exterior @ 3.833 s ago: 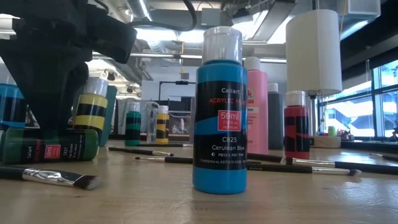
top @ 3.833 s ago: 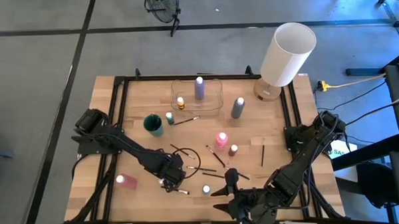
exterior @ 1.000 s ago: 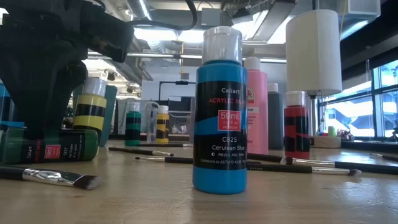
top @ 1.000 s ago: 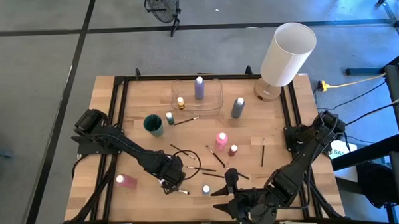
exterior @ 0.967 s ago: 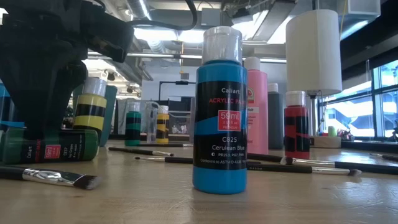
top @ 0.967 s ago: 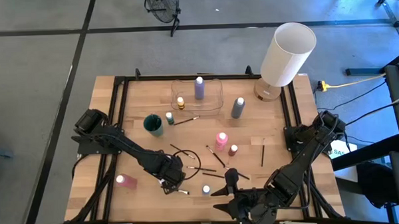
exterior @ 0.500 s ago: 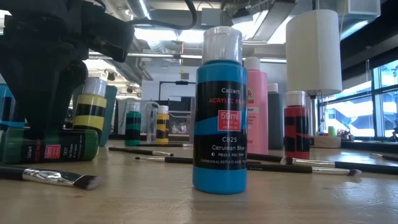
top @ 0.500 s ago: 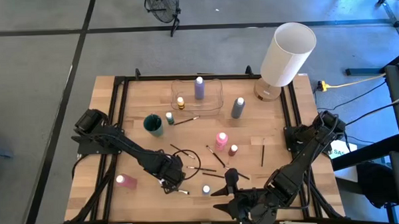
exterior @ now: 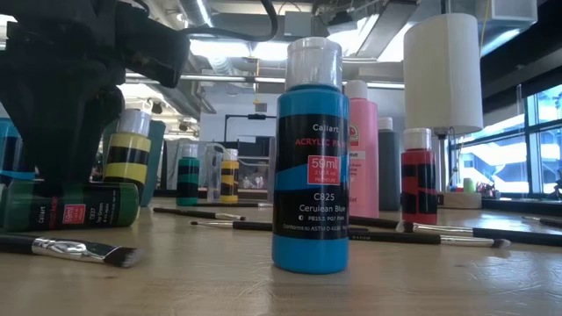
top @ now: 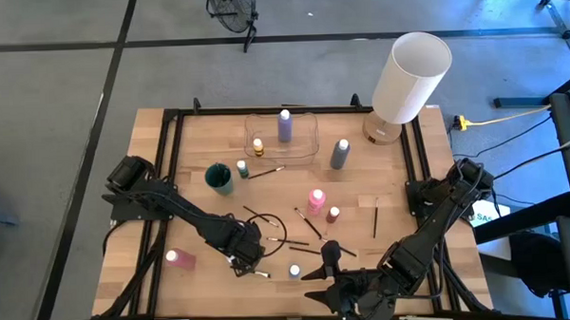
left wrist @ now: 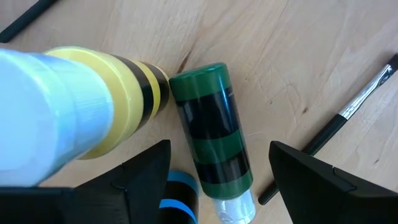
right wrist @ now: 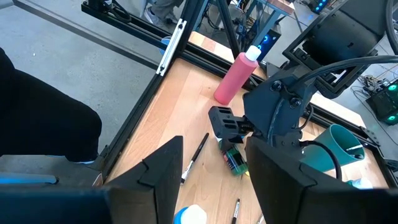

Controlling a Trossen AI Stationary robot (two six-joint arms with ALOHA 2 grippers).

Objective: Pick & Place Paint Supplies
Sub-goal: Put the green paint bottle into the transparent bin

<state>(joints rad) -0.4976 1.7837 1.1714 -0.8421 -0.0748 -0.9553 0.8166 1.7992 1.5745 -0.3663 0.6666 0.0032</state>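
**Left arm poised over fallen green bottle in crowded corner of the table**

The left gripper (left wrist: 214, 180) hovers with its jaws spread wide and empty, one finger on each side of the green paint bottle (left wrist: 213, 134), which lies on its side on the wooden table (left wrist: 292, 56) toward the near-left part of it. The bottle's long axis runs between the fingers, its clear cap pointing toward the wrist and its flat base pointing away. A standing yellow bottle (left wrist: 109, 109) is just beside that base, and a paintbrush (left wrist: 348, 112) lies near on the other side. The risk, as things look, is crowding: a finger coming down could clip the yellow bottle and topple it, or the round green bottle could roll out of a closing grip. The right gripper (right wrist: 211, 165) waits near the table's front edge, its fingers parted and holding nothing.
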